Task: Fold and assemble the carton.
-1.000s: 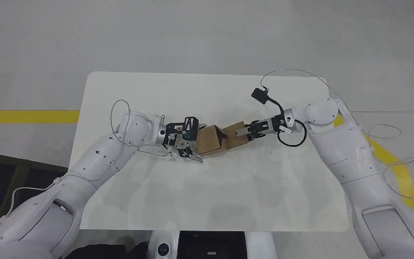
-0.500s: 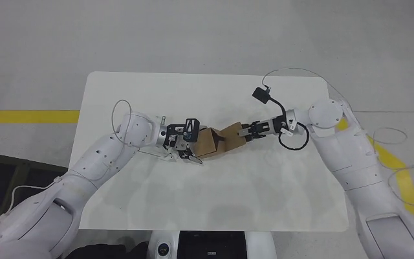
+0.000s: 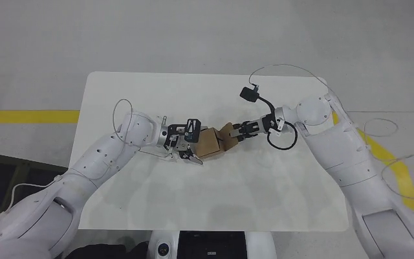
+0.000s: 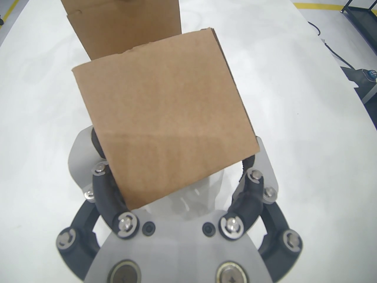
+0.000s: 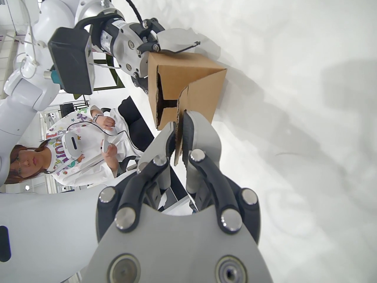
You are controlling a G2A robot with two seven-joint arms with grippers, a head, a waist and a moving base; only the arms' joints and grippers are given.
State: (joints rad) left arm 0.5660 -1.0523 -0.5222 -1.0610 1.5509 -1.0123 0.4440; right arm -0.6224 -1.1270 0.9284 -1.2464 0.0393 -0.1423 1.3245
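Note:
A brown carton lies on its side at the middle of the white table. My left gripper is shut on the carton at one end, with a finger on each side wall. At the other end, one long flap sticks out, and my right gripper is shut on it. In the right wrist view the right gripper pinches the flap's edge, and the carton's end shows its inner flaps partly folded in. The left gripper is behind the carton there.
The table has free room all around the carton. Thin cables loop over both arms near the wrists. A black rack stands beyond the table's edge.
My right gripper has moved toward the left gripper with the flap, bending it closer to the carton's body. The left gripper has kept its hold and place.

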